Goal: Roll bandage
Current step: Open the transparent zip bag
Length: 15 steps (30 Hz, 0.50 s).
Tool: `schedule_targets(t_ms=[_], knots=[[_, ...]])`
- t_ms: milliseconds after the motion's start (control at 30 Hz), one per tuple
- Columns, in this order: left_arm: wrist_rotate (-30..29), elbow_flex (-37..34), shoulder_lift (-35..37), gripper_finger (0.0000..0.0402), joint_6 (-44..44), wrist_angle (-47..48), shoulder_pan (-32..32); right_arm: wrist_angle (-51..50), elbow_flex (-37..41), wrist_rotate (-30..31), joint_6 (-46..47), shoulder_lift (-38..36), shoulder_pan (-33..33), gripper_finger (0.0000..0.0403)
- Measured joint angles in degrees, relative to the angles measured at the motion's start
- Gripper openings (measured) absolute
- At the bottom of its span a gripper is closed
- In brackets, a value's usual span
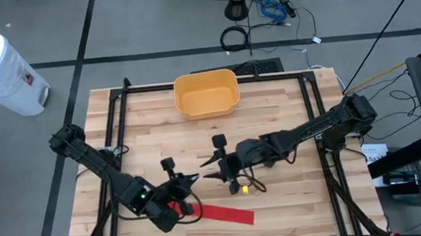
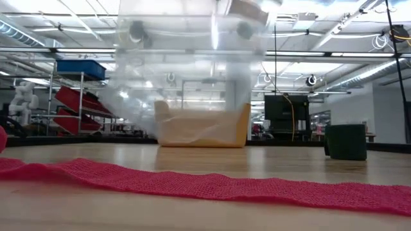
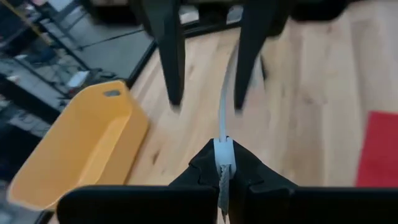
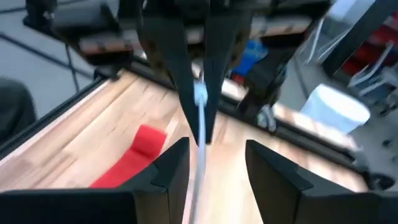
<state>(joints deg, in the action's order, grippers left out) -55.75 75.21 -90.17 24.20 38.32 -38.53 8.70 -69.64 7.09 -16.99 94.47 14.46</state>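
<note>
While flat on wood, red bandage [image 1: 223,214] beside left fingers [image 1: 188,182].

Two dark six-joint arms, matte black throughout, built of slim tubular links and bulkier rounded joint housings. Small green indicator light on left arm [image 1: 135,195] near the wrist. Black cable looped along right arm [image 1: 304,134]. Flat, tapered black fingers [image 4: 163,172], wedge-shaped, with angular moulded bases.
</note>
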Motion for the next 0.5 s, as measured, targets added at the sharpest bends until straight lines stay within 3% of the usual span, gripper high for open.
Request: schedule_targets(t_ms=[133,300,500], knots=[[2.7,1.0,0.0,0.0006,-1.1,0.1,0.1,-9.0,-3.9,0.2,4.2,0.5,0.2,0.0141],[3.1,1.2,0.0,0.0006,-3.8,-0.5,0.1,-11.6,-4.6,0.3,6.2,-0.1,1.6,0.0138],[3.3,1.2,0.0,0.0006,-4.0,-0.3,0.2,-11.5,-4.6,0.3,6.3,0.1,3.0,0.008]])
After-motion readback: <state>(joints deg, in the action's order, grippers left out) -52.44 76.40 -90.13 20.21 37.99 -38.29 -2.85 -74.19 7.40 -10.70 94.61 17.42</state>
